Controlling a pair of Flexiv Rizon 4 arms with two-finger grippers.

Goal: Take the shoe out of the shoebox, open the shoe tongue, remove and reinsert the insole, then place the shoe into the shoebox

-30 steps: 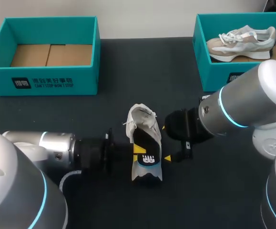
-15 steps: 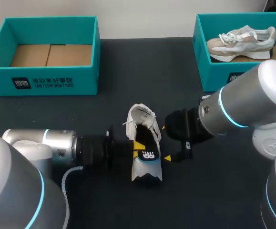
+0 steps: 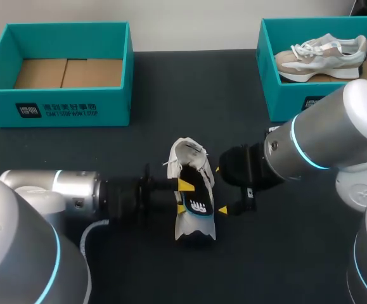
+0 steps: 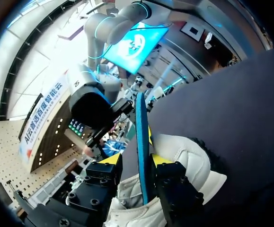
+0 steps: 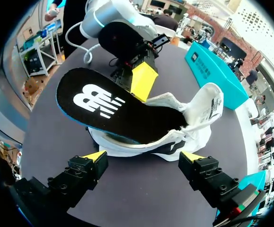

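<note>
A white sneaker [image 3: 187,158] lies on the dark table mid-front, heel toward me. Its black insole [image 3: 197,206] with a white logo sticks half out of the opening. My left gripper [image 3: 183,196] comes in from the left, its yellow tips spread on either side of the insole. In the left wrist view the insole [image 4: 141,132] stands edge-on between the fingers with slight gaps, above the shoe [image 4: 191,158]. My right gripper [image 3: 220,190] is wide open at the shoe's right side. In its own view the shoe [image 5: 200,111] and insole [image 5: 113,106] lie just ahead of the open right gripper [image 5: 144,156].
An empty teal shoebox [image 3: 63,104] stands at the back left. A second teal shoebox [image 3: 269,82] at the back right holds another beige and white sneaker [image 3: 322,54]. Dark table stretches between the boxes and the shoe.
My left gripper's fingers have parted from the insole, having been shut on it before. The left arm drew back slightly left, and the insole slid a little deeper into the shoe. The right arm stayed still.
</note>
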